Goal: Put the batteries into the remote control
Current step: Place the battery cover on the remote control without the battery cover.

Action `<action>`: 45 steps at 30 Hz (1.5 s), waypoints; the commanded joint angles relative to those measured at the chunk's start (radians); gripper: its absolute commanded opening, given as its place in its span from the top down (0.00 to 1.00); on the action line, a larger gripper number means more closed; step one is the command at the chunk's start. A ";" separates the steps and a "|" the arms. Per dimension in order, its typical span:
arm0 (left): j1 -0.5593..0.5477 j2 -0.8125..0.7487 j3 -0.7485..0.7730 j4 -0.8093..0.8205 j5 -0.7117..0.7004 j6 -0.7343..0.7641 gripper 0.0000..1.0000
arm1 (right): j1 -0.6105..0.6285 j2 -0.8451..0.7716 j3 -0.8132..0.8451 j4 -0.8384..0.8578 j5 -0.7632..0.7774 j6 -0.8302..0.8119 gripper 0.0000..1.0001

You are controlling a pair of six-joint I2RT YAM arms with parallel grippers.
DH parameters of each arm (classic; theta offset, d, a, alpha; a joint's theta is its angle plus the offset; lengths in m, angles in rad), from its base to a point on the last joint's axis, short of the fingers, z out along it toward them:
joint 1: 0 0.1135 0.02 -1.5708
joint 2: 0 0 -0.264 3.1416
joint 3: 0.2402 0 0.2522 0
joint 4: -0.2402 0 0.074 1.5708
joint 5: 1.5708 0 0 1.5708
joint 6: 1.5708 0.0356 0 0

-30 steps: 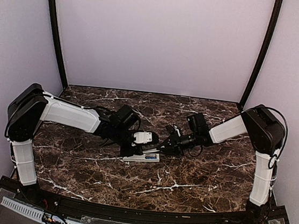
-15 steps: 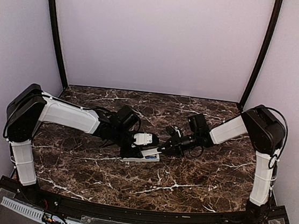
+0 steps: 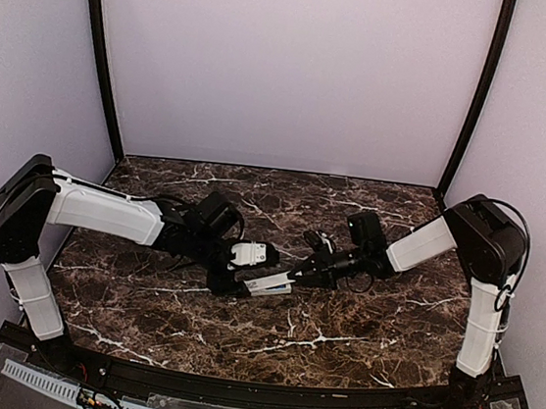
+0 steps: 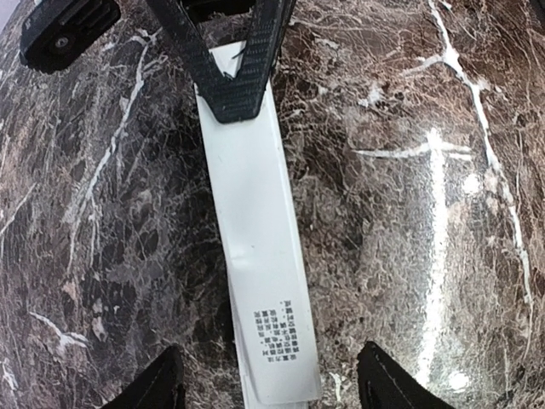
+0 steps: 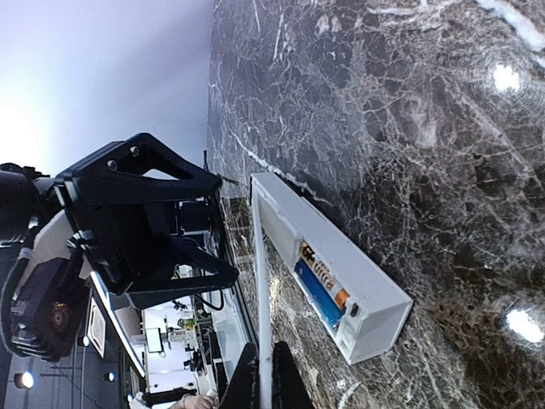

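Observation:
The remote control (image 5: 341, 247), a slim white bar, lies on the marble with its slot open. Two batteries (image 5: 319, 285), one blue and one gold, lie side by side in the slot. My right gripper (image 5: 264, 379) is shut on a thin white strip (image 5: 258, 281), seen edge-on and held over the remote's open side. In the left wrist view this labelled strip (image 4: 255, 239) covers most of the remote, with the right gripper's fingers (image 4: 238, 85) on its far end. My left gripper (image 4: 272, 388) is open, one fingertip on each side of the strip's near end, touching nothing.
From above, both arms meet at mid-table over the remote control (image 3: 269, 285), the left gripper (image 3: 234, 284) on its left and the right gripper (image 3: 297, 269) on its right. Dark poles and pale walls close off the back and sides of the marble table (image 3: 335, 350).
My left gripper has opened and let go of the remote's end, and the left arm has drawn back just a little to the left. The right gripper stays shut on the white strip over the remote.

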 commanded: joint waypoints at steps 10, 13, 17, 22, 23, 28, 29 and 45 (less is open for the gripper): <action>-0.002 0.046 0.002 0.008 0.028 -0.033 0.32 | 0.023 0.050 -0.050 0.244 0.002 0.114 1.00; -0.002 0.051 0.010 0.001 0.035 -0.043 0.34 | 0.015 0.059 -0.006 0.164 -0.015 0.051 1.00; 0.000 0.052 -0.004 0.002 0.015 -0.043 0.34 | 0.006 0.075 0.058 0.008 -0.029 -0.058 1.00; 0.002 0.065 0.002 0.010 0.018 -0.062 0.37 | 0.007 0.114 0.099 -0.063 -0.063 -0.109 1.00; 0.002 0.067 0.006 0.009 0.024 -0.065 0.39 | 0.007 0.117 0.105 -0.082 -0.069 -0.121 1.00; 0.003 0.078 0.005 0.015 0.033 -0.068 0.44 | 0.009 0.128 0.142 -0.171 -0.077 -0.185 1.00; 0.003 0.080 0.005 0.016 0.035 -0.069 0.45 | 0.009 0.132 0.148 -0.176 -0.078 -0.188 1.00; 0.009 0.094 0.014 0.012 0.025 -0.074 0.65 | 0.010 0.165 0.250 -0.308 -0.091 -0.271 1.00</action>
